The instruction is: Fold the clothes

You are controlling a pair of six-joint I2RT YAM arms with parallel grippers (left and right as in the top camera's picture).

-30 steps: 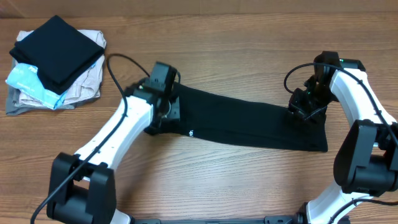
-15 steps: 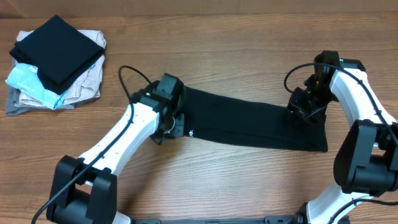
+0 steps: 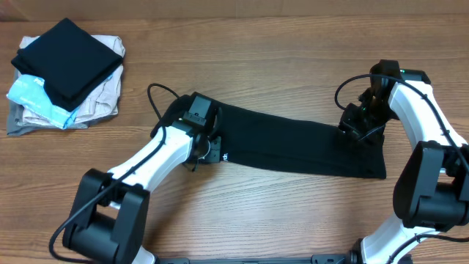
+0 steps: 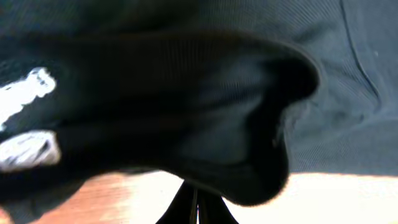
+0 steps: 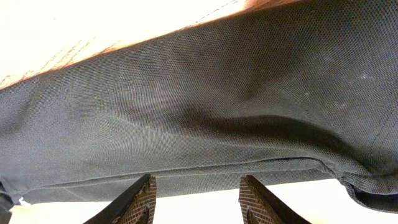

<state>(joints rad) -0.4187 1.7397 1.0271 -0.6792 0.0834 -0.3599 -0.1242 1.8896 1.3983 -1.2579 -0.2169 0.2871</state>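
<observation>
The black shirt [image 3: 293, 143] lies on the table [image 3: 256, 220] as a long strip. It runs from 9 o'clock to 3 o'clock. The left gripper [image 3: 210, 152] is at the 9 o'clock end, pressed together and pinching the cloth. The right gripper [image 3: 354, 133] is at the 3 o'clock end, spread apart over the cloth. I think the pinched end should go toward 3 o'clock.

Table: brown wood-grain table [image 3: 293, 213]
Middle: long black soft-fabric shirt [image 3: 293, 147], lying flat
Far left of shirt: stack of folded beige, light-blue, grey and black garments [image 3: 66, 73]
</observation>
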